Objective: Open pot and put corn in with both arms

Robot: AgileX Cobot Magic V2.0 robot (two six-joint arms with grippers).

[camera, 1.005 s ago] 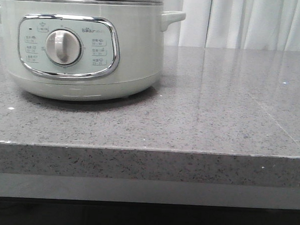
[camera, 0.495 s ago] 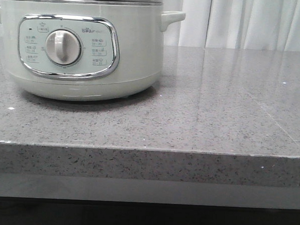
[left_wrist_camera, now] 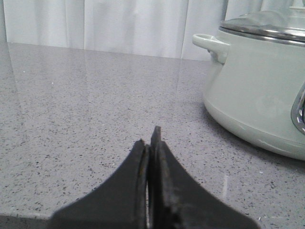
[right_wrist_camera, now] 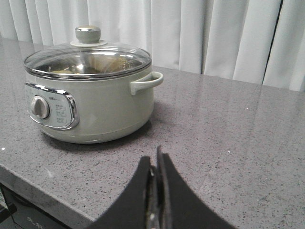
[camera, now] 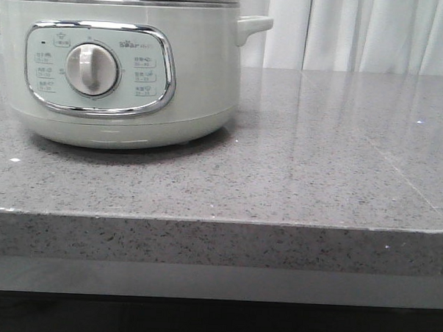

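The pot is a large pale grey-green cooker standing at the left of the grey counter. Its glass lid with a round knob is on it. The pot also shows in the left wrist view. My left gripper is shut and empty, low over the counter beside the pot's side handle. My right gripper is shut and empty, above the counter's front part, apart from the pot. No corn shows in any view. Neither gripper shows in the front view.
The speckled grey counter has its front edge close to the camera. White curtains hang behind it. The pot's side handle sticks out toward the counter's middle.
The pot appears shifted very slightly to the left in the front view. My left gripper has moved lower and turned.
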